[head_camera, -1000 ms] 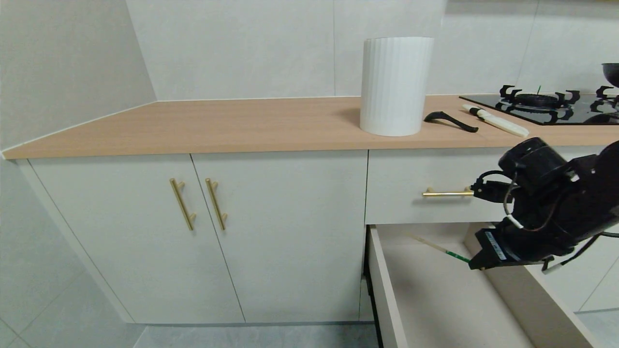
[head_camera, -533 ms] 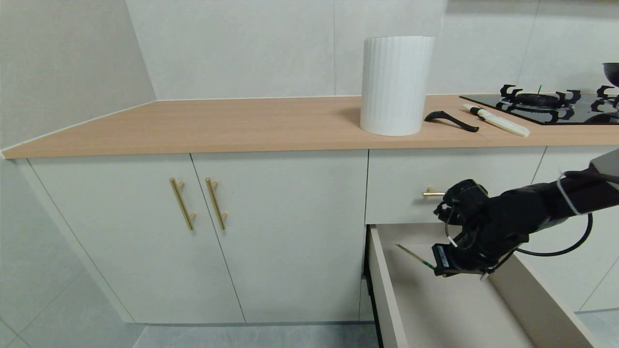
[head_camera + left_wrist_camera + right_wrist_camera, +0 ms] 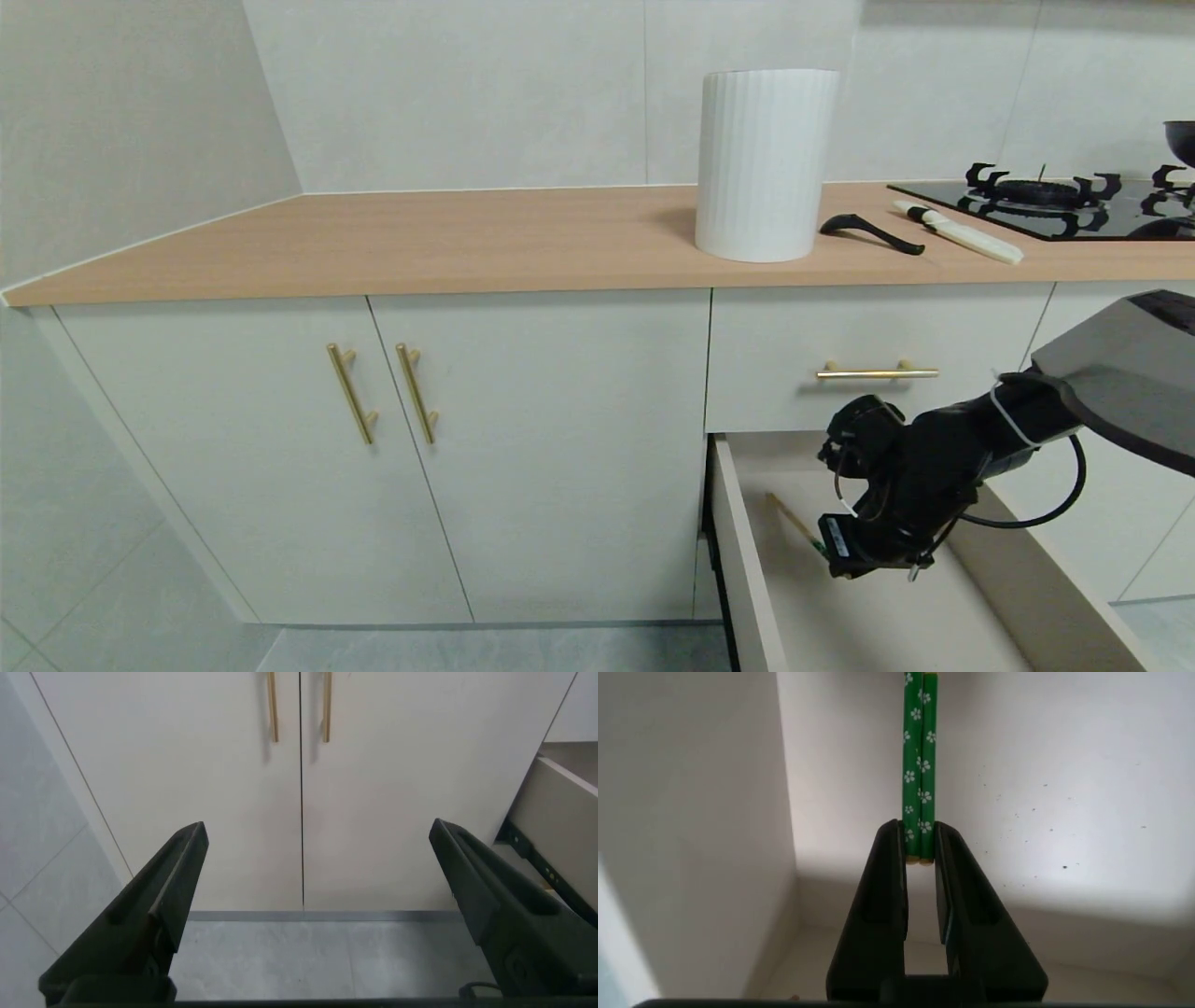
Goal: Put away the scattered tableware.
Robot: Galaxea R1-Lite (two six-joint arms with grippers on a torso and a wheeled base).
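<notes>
Right tool (image 3: pixel 919 845) clamps apparently two green chopsticks (image 3: pixel 919 756) inside drawer (image 3: pixel 739 560).

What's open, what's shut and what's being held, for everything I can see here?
lower drawer: pulled open.
upper drawer: shut.
cupboard doors: both shut.
right gripper: shut on the chopsticks.
chopsticks: held by one end, slanting down inside the lower drawer.
left gripper: open, empty.
white canister: upright on the counter.

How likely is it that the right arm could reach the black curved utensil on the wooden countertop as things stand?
Probably not yet: the right pincer is shut on the green flowered chopsticks, low inside the open white drawer. Nothing blocks the black curved utensil itself.
</notes>
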